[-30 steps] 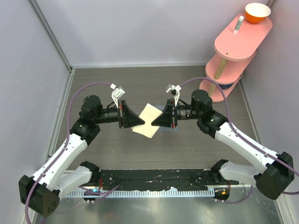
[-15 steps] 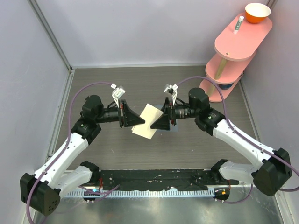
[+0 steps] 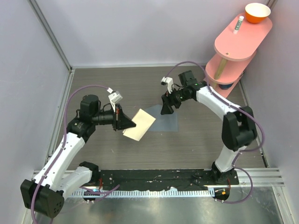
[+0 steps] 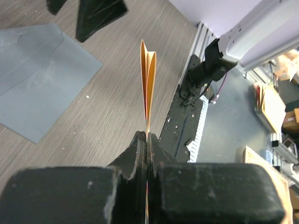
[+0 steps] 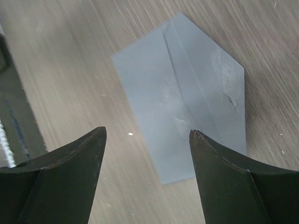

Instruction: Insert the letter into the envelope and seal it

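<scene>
The letter (image 3: 139,124), a folded tan sheet, hangs above the table with my left gripper (image 3: 126,123) shut on its left edge. In the left wrist view the letter (image 4: 148,79) stands edge-on, rising from the closed tips of my left gripper (image 4: 146,140). The blue-grey envelope (image 3: 168,123) lies flat on the table just right of the letter, its pointed flap open. My right gripper (image 3: 167,109) hovers open above the envelope's far edge, holding nothing. Looking down from the right wrist, the envelope (image 5: 187,107) lies beyond the spread tips of the right gripper (image 5: 148,132).
A pink three-tier stand (image 3: 238,46) fills the back right corner, with an orange bowl (image 3: 257,12) and a small white tube (image 3: 239,22) on top. A black rail (image 3: 154,179) runs along the near edge. Grey walls close in left, right and behind.
My right gripper opened, let go of the letter and drew back toward the far right. My left gripper carried the letter a little left and nearer, uncovering the envelope.
</scene>
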Tool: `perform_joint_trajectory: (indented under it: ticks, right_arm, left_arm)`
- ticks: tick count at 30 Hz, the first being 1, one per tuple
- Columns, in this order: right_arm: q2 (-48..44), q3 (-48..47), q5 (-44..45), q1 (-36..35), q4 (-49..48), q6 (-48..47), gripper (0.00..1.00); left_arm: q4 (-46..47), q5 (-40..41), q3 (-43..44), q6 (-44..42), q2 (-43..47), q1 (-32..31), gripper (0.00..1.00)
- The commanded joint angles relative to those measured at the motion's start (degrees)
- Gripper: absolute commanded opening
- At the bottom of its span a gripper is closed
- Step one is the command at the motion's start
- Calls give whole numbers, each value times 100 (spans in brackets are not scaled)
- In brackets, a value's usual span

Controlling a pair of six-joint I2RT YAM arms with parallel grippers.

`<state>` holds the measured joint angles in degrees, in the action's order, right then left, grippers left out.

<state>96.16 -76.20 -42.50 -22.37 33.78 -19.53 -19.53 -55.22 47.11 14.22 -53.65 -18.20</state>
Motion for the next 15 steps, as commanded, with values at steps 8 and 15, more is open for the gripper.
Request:
perform_joint_trajectory:
  ticks: [8, 15]
  right_arm:
    - [2274, -2353, 646, 136, 1667, -1949, 80]
    - [2916, -2934, 963, 154, 1666, -2028, 81]
  left_arm:
    - [-648, -85, -9, -815, 548, 27, 0]
    - [-570, -103, -150, -763, 592, 27, 0]
